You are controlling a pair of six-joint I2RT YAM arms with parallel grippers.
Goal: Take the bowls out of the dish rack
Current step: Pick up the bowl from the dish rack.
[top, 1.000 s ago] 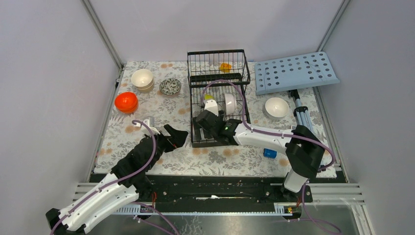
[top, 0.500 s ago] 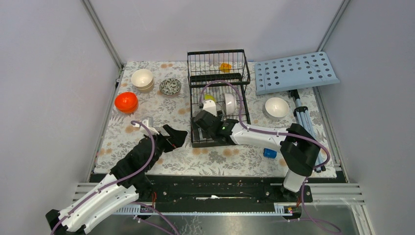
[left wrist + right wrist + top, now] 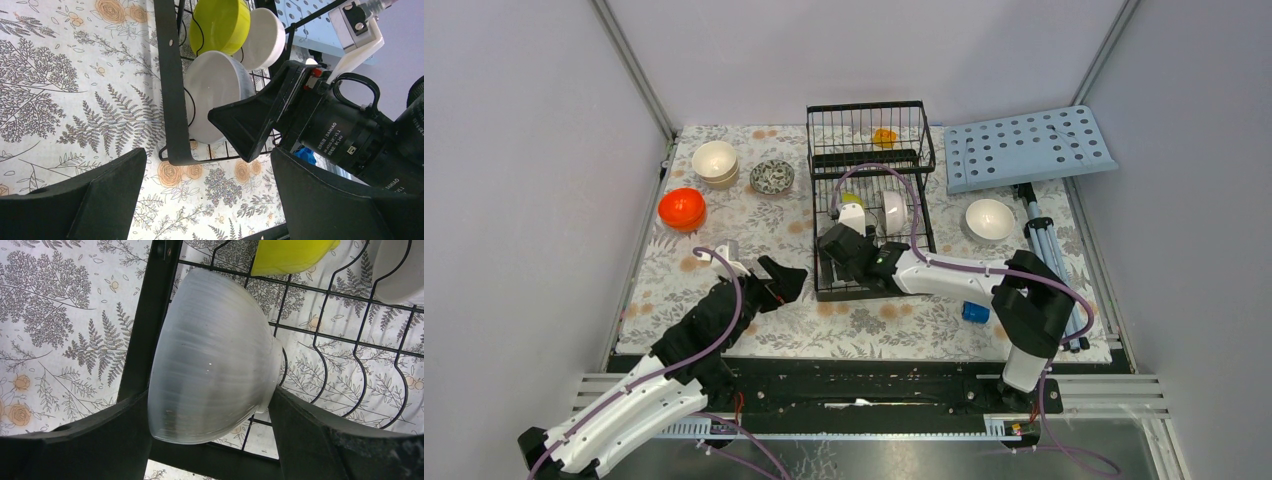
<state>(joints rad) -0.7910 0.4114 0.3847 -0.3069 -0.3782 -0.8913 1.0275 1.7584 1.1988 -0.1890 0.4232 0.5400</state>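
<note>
The black wire dish rack [image 3: 869, 130] stands at the table's far middle. In its flat front part a white bowl [image 3: 215, 355] stands on edge, and my right gripper [image 3: 210, 392] is closing on it, one finger at the rim and the other at the foot. Behind it stand a yellow-green bowl [image 3: 290, 255] and another white bowl [image 3: 400, 270]. An orange bowl [image 3: 884, 137] lies in the raised basket. My left gripper [image 3: 207, 200] hangs open over the floral cloth, left of the rack's front corner [image 3: 167, 75], with nothing between its fingers.
On the cloth sit stacked white bowls [image 3: 715, 160], a dark patterned bowl [image 3: 772, 176], an orange bowl [image 3: 681, 207] and a white bowl [image 3: 990, 218]. A light-blue perforated board [image 3: 1029, 148] on a tripod [image 3: 1044, 240] stands at the right. A small blue object [image 3: 975, 312] lies near the right arm.
My right gripper has pushed a little farther into the rack and its fingers are closing in on the white bowl. The left arm has not moved.
</note>
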